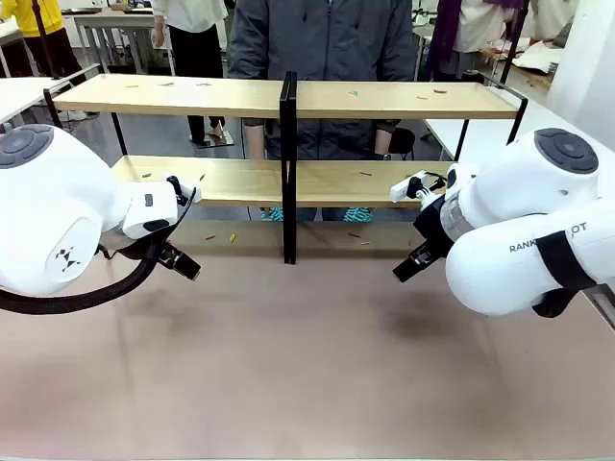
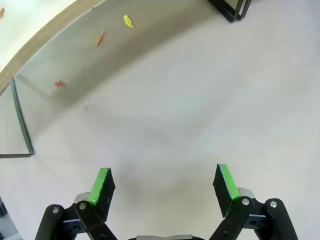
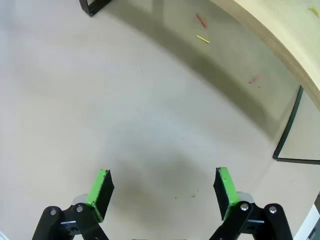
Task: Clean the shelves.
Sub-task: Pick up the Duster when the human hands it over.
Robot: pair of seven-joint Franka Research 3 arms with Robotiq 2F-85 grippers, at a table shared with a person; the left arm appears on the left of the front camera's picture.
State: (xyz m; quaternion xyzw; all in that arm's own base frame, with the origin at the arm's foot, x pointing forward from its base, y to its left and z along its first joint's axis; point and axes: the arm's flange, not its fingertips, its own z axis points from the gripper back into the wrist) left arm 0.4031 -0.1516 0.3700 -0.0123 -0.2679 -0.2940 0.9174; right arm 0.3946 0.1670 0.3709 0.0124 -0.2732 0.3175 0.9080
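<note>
Ahead of my left gripper (image 2: 165, 182), coloured scraps (image 2: 100, 36) lie too small to identify. Beyond them the shelves (image 2: 30, 30) run off the picture's edge. From the front, my arms (image 1: 58, 221) cover the lower board (image 1: 327, 181) at its ends.

Front camera facing shelves (image 1: 192, 96), wrist cameras close above shared table (image 2: 175, 115)

Counts over the worktop (image 1: 307, 384)
Two hands: left hand (image 2: 163, 172), right hand (image 3: 163, 171); shelves (image 1: 192, 96) of four boards; three scraps (image 2: 129, 21) ahead of each hand.
</note>
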